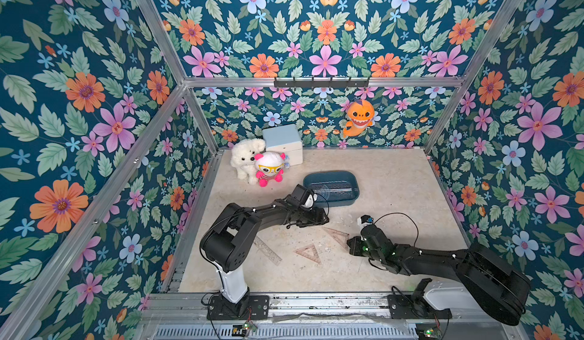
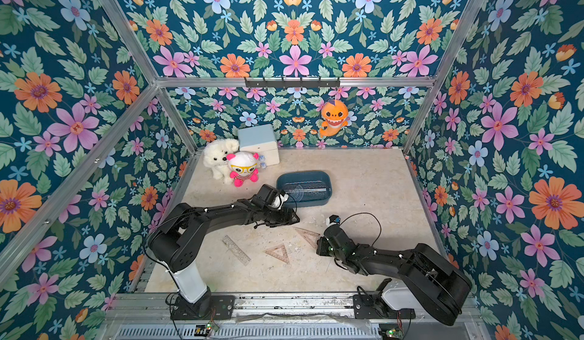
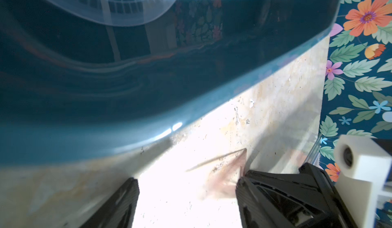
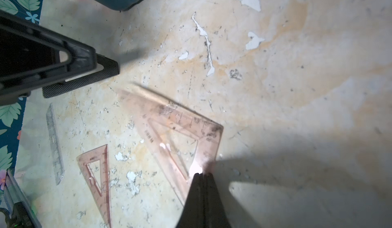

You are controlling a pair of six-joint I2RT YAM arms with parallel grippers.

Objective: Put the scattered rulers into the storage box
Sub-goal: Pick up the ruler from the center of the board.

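Standing over the worktop [image 1: 395,196], I see the storage box [image 1: 335,203] already holding a protractor [image 3: 127,10] and some straight strips [image 1: 339,191] I cannot count, with the left claw [image 3: 185,184] spread and empty just in front of it. Three pieces are left outside: the larger triangle [image 4: 180,135], its edge pinched in the right claw [image 4: 201,175], then the smaller triangle [image 1: 309,253] and a straight ruler [image 1: 267,250] lying flat nearby.

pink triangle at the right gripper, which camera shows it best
Right wrist: the triangle sits mid-frame, scale marks visible. Both top views show it small; the left wrist catches only a blurred corner.
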